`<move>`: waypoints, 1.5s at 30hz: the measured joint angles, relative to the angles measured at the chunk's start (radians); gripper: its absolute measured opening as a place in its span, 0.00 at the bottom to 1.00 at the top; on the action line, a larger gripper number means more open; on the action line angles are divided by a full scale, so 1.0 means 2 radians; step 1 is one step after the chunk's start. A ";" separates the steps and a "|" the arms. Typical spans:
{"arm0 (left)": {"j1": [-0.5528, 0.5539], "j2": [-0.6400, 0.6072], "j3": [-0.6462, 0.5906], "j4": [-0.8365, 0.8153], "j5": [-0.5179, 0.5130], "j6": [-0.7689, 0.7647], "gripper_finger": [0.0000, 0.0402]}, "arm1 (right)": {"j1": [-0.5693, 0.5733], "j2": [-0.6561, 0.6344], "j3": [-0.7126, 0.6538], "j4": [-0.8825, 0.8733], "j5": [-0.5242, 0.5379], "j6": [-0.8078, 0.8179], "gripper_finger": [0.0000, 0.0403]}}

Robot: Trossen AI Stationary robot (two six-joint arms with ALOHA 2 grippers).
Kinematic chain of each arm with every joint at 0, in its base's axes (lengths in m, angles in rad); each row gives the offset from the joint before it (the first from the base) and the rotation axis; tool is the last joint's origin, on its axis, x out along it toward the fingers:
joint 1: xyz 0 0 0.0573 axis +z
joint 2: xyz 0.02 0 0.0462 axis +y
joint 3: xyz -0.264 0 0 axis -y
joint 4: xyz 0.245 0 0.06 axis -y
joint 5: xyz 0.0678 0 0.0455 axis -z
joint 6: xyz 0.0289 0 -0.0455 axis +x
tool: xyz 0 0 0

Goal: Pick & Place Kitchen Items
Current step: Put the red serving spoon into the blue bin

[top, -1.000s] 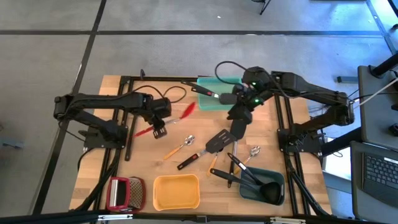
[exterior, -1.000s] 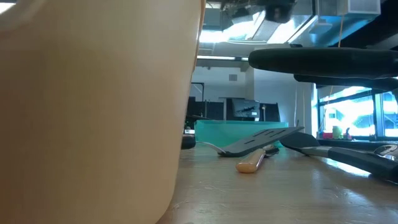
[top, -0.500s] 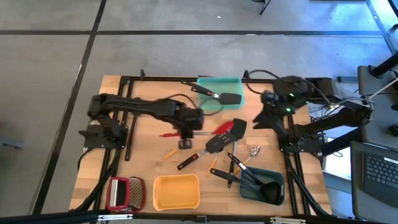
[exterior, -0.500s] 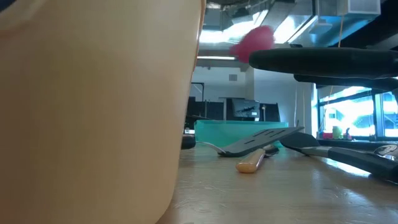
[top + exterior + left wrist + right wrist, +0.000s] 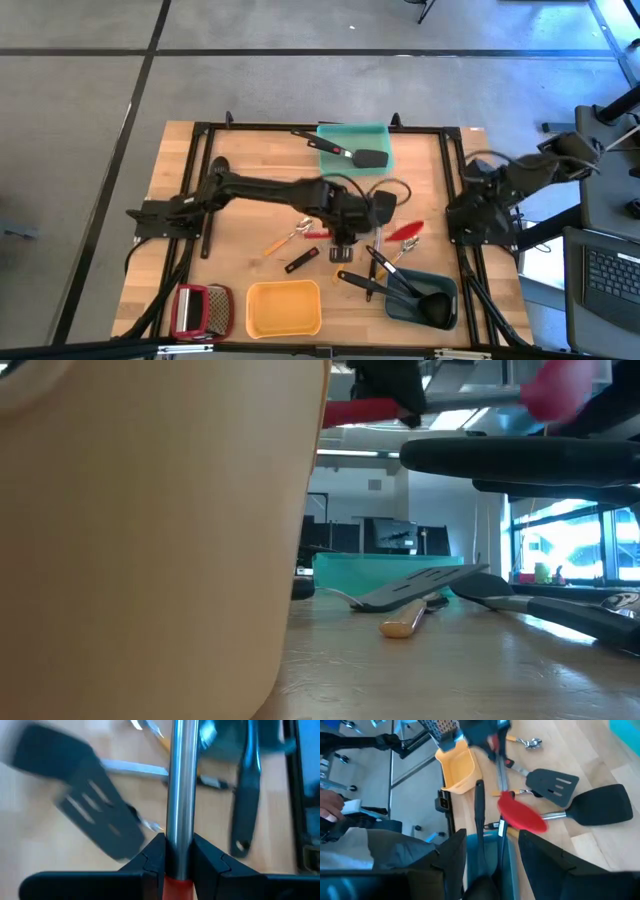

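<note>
Now the table [image 5: 180, 210] is spread with utensils, and the left arm reaches right across its middle. Its left gripper [image 5: 342, 236] has both fingers clamped on the metal shaft of the red spoon [image 5: 404, 231], carried above the boards near the grey-blue tray [image 5: 436, 285]. That spoon looks light, stiff and slick on the steel, so a hold nearer the red handle seems safer. The right gripper [image 5: 492, 850] waits off at the table's right edge, fingers apart, empty.

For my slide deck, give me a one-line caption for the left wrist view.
Left gripper clamps the red spoon's steel shaft above a slotted black turner.
</note>
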State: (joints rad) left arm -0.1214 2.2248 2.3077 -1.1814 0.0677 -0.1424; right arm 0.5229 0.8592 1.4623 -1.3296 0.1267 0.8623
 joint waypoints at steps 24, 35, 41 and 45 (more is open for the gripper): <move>-0.037 0.013 0.025 0.029 -0.018 -0.046 0.13 | 0.048 -0.012 -0.223 0.310 0.055 0.011 0.45; -0.057 0.007 0.024 0.023 -0.052 -0.045 0.12 | -0.064 0.073 -0.222 0.372 -0.091 -0.005 0.47; -0.070 0.007 0.024 0.023 -0.071 -0.050 0.12 | -0.088 0.142 -0.222 0.408 -0.191 -0.004 0.47; -0.076 0.007 0.024 0.023 -0.089 -0.056 0.12 | -0.087 0.181 -0.222 0.417 -0.216 -0.026 0.50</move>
State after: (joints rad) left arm -0.2738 2.2395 2.3562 -1.1346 -0.1094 -0.2547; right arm 0.3498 1.2210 1.0180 -0.4955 -0.3046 0.8103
